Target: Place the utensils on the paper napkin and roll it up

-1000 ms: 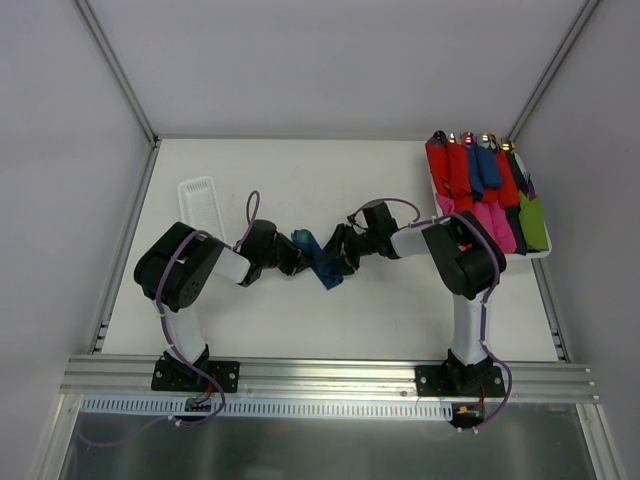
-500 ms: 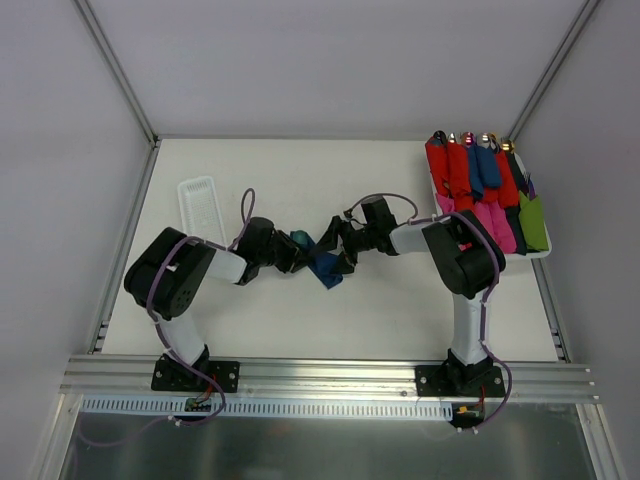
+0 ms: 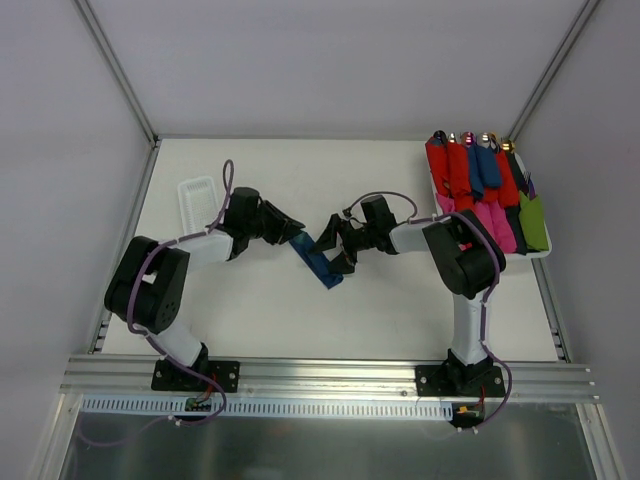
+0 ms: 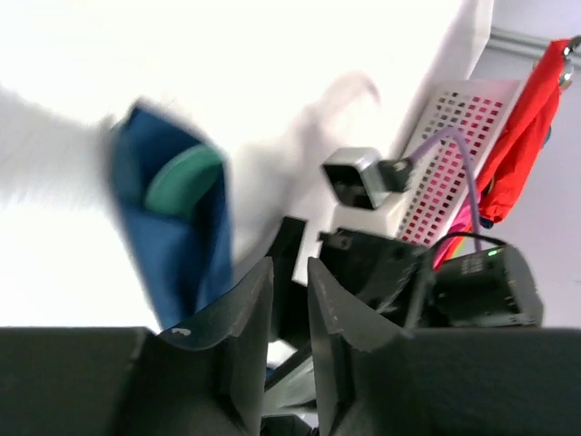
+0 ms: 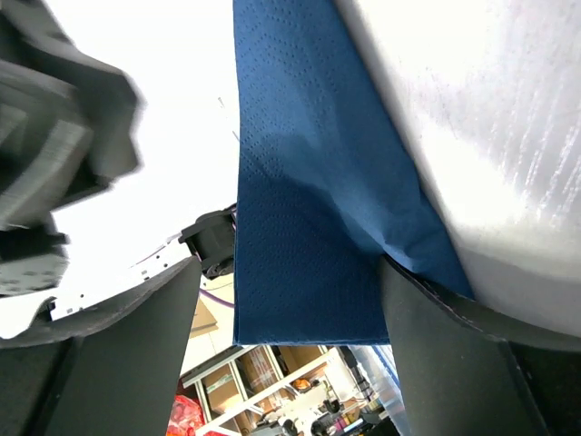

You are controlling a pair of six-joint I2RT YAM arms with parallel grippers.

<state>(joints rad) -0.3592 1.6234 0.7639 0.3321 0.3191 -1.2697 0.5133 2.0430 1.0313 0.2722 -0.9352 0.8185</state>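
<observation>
The paper napkin (image 3: 318, 260) lies mid-table as a navy roll slanting from upper left to lower right. In the left wrist view the paper napkin (image 4: 177, 245) shows the teal end of the utensils (image 4: 182, 179) at its open top. My left gripper (image 3: 290, 230) sits just up-left of the roll, apart from it. In its own view the left gripper (image 4: 289, 268) has its jaws nearly together with nothing between them. My right gripper (image 3: 336, 247) straddles the roll from the right. The right gripper (image 5: 286, 272) is open with the navy paper napkin (image 5: 309, 209) between its fingers, against the right one.
A white tray (image 3: 541, 254) at the far right holds several red, pink, blue and green rolled bundles (image 3: 480, 190). A white perforated basket (image 3: 197, 200) lies at the left, behind my left arm. Frame rails run along both sides.
My left gripper has let go of the napkin roll and pulled back up and to the left. The roll now lies on the table. The right gripper has stayed beside it.
</observation>
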